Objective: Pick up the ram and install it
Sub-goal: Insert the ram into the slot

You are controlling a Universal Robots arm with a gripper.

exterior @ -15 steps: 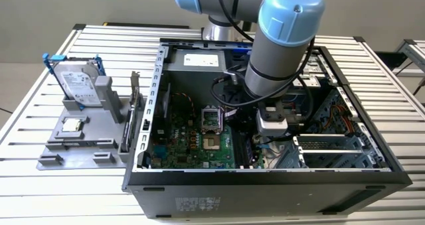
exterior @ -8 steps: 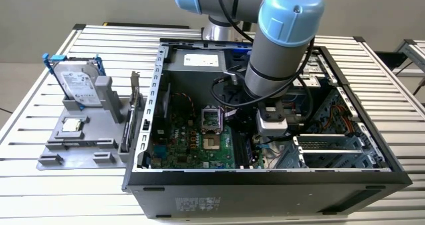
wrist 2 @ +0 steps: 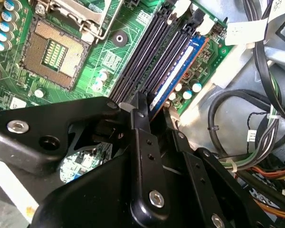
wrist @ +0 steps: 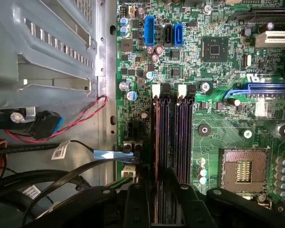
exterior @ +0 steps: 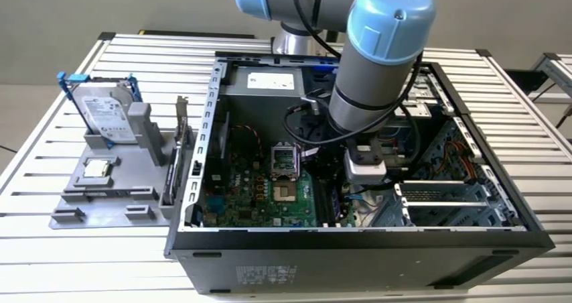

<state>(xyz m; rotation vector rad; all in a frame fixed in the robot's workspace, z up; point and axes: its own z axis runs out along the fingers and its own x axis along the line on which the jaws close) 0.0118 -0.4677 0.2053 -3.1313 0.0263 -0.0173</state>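
Observation:
The ram [wrist 2: 178, 71] is a dark stick with a blue label. It stands on edge in the outermost of the black memory slots [wrist 2: 147, 52] on the green motherboard. In the first wrist view the ram [wrist: 156, 142] appears edge-on as a thin brownish line in the slot nearest the case's metal wall. My gripper [wrist 2: 156, 111] has its black fingers on either side of the stick's near end and is open around it. The exterior view puts the gripper [exterior: 358, 182] low inside the open computer case, just to that view's right of the motherboard.
The empty CPU socket [wrist 2: 52, 52] lies beside the slots. Cable bundles [wrist 2: 237, 104] and a drive cage [exterior: 447, 202] crowd the other side. Outside the case, a grey tray [exterior: 98, 196] holds a blue-framed hard drive [exterior: 107, 115] and a square CPU chip [exterior: 98, 169].

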